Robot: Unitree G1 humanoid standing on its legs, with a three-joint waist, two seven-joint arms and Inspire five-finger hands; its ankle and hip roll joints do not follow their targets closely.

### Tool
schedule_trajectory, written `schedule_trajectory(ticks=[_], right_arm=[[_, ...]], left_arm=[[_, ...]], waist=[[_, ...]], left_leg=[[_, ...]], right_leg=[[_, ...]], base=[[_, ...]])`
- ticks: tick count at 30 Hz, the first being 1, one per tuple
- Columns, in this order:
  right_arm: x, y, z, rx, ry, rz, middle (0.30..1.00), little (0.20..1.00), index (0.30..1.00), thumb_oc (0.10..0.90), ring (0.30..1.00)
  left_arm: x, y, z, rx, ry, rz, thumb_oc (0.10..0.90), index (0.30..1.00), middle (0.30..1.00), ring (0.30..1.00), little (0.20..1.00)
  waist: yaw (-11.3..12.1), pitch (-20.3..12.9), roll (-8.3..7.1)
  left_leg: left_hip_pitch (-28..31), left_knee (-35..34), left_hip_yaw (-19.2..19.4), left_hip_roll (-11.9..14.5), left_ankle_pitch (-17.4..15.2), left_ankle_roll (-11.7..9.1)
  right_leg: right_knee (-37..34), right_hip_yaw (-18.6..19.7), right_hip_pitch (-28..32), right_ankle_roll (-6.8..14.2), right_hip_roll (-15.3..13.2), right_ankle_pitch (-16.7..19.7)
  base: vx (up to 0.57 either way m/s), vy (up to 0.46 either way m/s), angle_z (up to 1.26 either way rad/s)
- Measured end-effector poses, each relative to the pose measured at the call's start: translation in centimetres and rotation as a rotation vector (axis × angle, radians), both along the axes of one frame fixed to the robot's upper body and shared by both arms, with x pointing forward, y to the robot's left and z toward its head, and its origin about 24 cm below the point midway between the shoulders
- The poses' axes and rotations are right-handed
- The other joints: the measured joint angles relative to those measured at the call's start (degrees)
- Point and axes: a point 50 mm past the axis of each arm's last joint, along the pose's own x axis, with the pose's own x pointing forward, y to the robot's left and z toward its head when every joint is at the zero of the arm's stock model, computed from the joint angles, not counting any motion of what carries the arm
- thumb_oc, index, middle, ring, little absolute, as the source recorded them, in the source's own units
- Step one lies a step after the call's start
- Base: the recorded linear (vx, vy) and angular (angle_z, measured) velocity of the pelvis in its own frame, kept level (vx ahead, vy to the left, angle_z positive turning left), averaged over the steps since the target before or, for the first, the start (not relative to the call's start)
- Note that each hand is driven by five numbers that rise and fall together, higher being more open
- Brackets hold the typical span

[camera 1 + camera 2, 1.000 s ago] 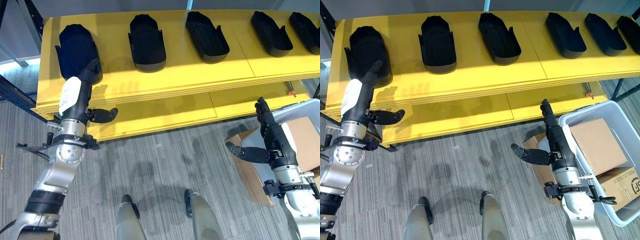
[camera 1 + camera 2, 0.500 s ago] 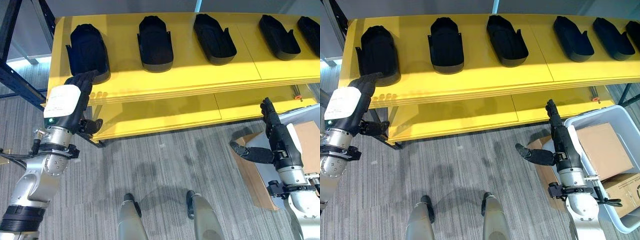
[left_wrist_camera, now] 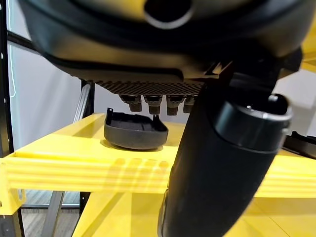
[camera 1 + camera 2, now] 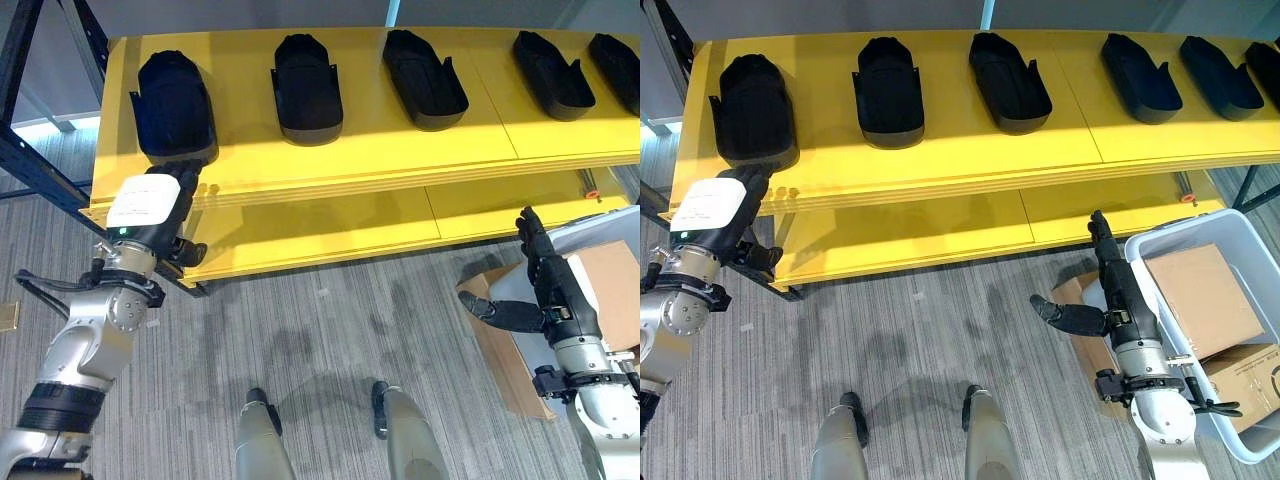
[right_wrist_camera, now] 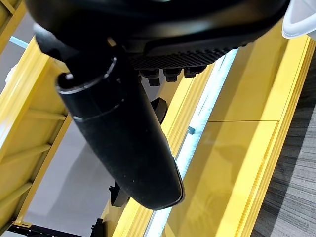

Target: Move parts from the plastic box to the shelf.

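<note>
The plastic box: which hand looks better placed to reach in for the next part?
The right hand, probably: it hangs open beside the plastic box, while the left hand is far off by the shelf.

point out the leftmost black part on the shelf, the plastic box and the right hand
leftmost black part [image 4: 173, 103], left eye view, middle of its top
plastic box [image 4: 1160, 233], right eye view, its pale near-left rim
right hand [image 4: 1118, 296], right eye view, back of the palm
</note>
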Motion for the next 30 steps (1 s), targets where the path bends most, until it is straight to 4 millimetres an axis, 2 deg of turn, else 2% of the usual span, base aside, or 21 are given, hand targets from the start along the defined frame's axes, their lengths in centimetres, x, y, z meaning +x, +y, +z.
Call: schedule_trajectory(ticks=[10,17,30], right_arm=[[0.0,0.1,-0.1,0.005,0.004,0.003,1.000,1.000,1.000,0.900,1.000],[-0.1,0.1,-0.2,0.006,0.007,0.004,1.000,1.000,1.000,0.900,1.000],[-0.1,0.1,-0.2,0.006,0.008,0.005,1.000,1.000,1.000,0.900,1.000]], left_arm=[[0.9,0.3,-1.3,0.003,0.082,0.027,0.900,1.000,1.000,1.000,1.000],[1.6,1.4,-1.6,-0.004,0.108,0.087,0.900,1.000,1.000,1.000,1.000],[3.2,1.6,-1.3,0.010,0.133,0.120,0.900,1.000,1.000,1.000,1.000]], waist=[[-0.25,0.00,0.00],[-0.73,-0.01,-0.01],[-1.62,-0.01,-0.02]], left_leg=[[-0.30,0.47,-0.03,0.06,-0.04,0.04],[-0.74,0.88,-0.13,0.07,-0.03,0.03],[-0.87,1.39,-0.12,0.19,-0.10,0.09]], right_leg=[[0.48,0.08,-0.34,-0.07,0.04,-0.12],[0.93,0.12,-0.79,-0.08,0.04,-0.11],[1.23,0.29,-0.95,-0.11,0.08,-0.13]], base=[[0.00,0.000,0.00],[0.00,0.000,0.00],[0.00,0.000,0.00]])
